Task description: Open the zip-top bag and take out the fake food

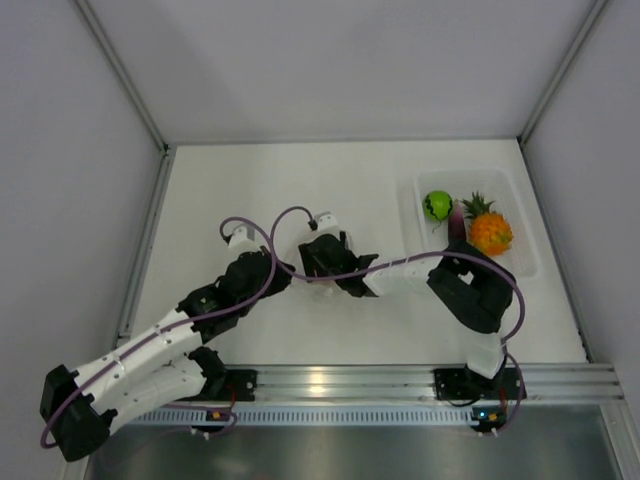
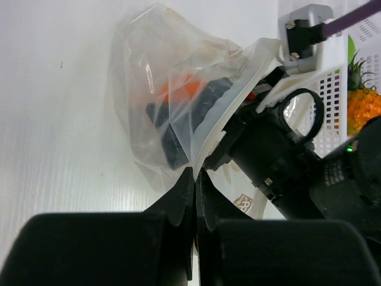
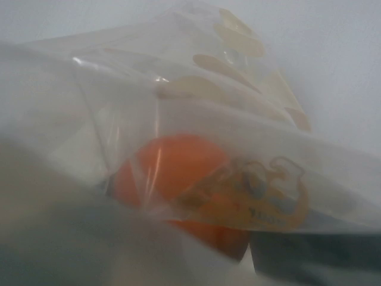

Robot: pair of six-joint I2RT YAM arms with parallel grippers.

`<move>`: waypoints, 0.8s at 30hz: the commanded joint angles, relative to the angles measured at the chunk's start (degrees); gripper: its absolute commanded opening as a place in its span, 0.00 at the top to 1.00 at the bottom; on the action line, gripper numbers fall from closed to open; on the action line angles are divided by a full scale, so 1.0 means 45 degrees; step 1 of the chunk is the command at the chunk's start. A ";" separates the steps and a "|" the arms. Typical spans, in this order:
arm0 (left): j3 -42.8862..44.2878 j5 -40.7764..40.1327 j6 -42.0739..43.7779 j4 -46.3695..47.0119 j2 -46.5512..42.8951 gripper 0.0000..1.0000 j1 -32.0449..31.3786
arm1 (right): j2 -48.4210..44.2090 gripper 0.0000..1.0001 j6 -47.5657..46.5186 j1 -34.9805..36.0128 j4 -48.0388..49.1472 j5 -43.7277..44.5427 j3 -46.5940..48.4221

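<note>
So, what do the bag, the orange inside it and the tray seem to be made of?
Bag: thin, soft, clear plastic film with a glossy finish; it crinkles, folds and catches highlights.
Orange: probably hard, smooth plastic, judging by its even colour and slight sheen, though the film blurs it.
Tray: apparently rigid white plastic; its straight walls hold their shape and are full of small holes.

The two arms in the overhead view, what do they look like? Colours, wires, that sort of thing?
The left arm and the right arm match. Each is made of white tubular links joined by chunky black joints, and a purple cable trails loosely along each one. The left gripper has two black, wedge-shaped fingers.
</note>
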 commanded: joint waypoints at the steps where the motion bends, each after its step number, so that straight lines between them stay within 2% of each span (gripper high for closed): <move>1: -0.0007 -0.0041 0.0043 0.0505 0.0009 1.00 0.0076 | -0.1555 0.53 -0.0091 -0.0063 0.0185 -0.0321 -0.0282; 10: 0.0013 0.0018 -0.0133 0.0525 0.0166 1.00 0.0076 | -0.4678 0.52 0.0005 0.0620 -0.0675 -0.1160 -0.0653; 18: -0.0163 -0.0256 -0.0250 0.0505 0.0068 1.00 0.0076 | -0.6401 0.52 0.0494 0.0660 -0.0851 -0.3815 -0.0848; 24: -0.0339 -0.0549 -0.0678 0.0525 -0.0477 1.00 0.0076 | -0.7339 0.53 0.1000 0.0660 -0.0171 -0.6352 -0.1199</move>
